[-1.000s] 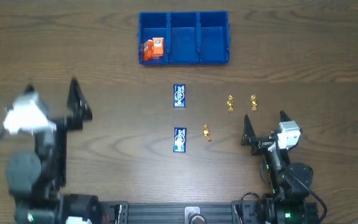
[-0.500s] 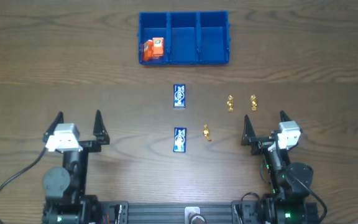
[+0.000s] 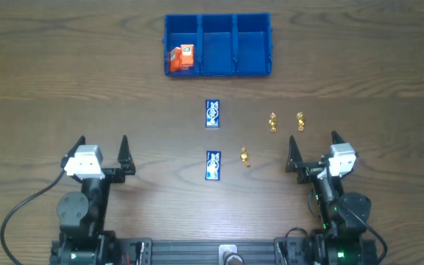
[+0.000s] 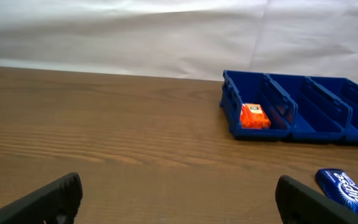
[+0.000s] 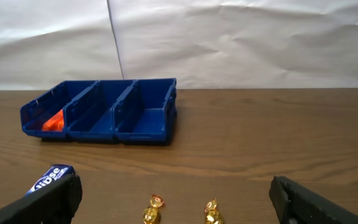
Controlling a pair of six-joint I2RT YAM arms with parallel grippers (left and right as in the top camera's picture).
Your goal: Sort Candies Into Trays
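- The left end effector (image 3: 103, 144) hovers at 7 o'clock above the worktop (image 3: 65, 66). Its fingers are spread wide with nothing between them, which reads as a parked, ready pose.
- The right end effector (image 3: 313, 141) sits at 5 o'clock, likewise spread and empty. It faces the gold pieces, so those are probably its share.
- The blue tray (image 3: 218, 17) lies at 12 o'clock, with three compartments side by side and open tops reachable by either arm.
- The left compartment holds orange candy (image 3: 181, 59) against its near wall; the piece count cannot be told. The middle and right compartments are empty.
- Unsorted, on the worktop:
  - The far blue packet (image 3: 212, 114) lies near centre.
  - The near blue packet (image 3: 213, 165) lies at its 6 o'clock, apart from it.
  - The lone gold candy (image 3: 244, 156) lies beside the near packet, at its 3 o'clock.
  - The inner gold candy (image 3: 272, 121) and outer gold candy (image 3: 299, 121) lie side by side at 3 o'clock of the far packet.
- Judgement: one kind goes in each compartment, and two empty compartments match the two kinds left, so five pieces remain to sort.
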